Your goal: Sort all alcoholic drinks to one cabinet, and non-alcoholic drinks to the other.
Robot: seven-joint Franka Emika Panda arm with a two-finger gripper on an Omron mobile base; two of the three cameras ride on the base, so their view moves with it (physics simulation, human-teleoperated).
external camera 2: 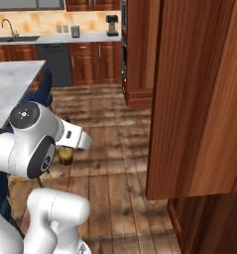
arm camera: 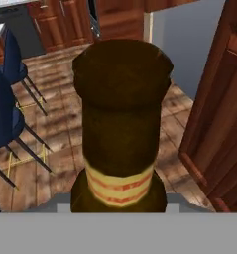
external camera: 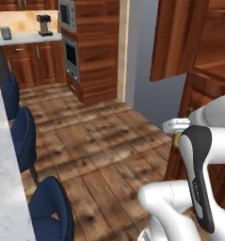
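A dark amber-brown glass bottle (arm camera: 119,124) with a pale striped neck band rises right in front of the hand view, held up above the wooden floor. My gripper (arm camera: 118,204) is shut on it near the neck band; the fingers themselves are mostly hidden behind it. From the right base view the bottle (external camera 2: 65,156) hangs just under the hand, out over the floor. In the left base view a sliver of the bottle (external camera: 176,140) shows beside the wrist. The reddish-brown cabinet (external camera: 212,66) stands to the right with its door (external camera 2: 199,99) swung open, and its lower panel (arm camera: 224,99) is close by.
Blue bar stools (external camera: 48,207) line the grey island counter (external camera: 3,179) on the left. Open wooden floor (external camera: 104,141) lies between them and the cabinet. A built-in oven column (external camera: 69,52) and a back counter with a coffee machine (external camera: 44,24) are farther off.
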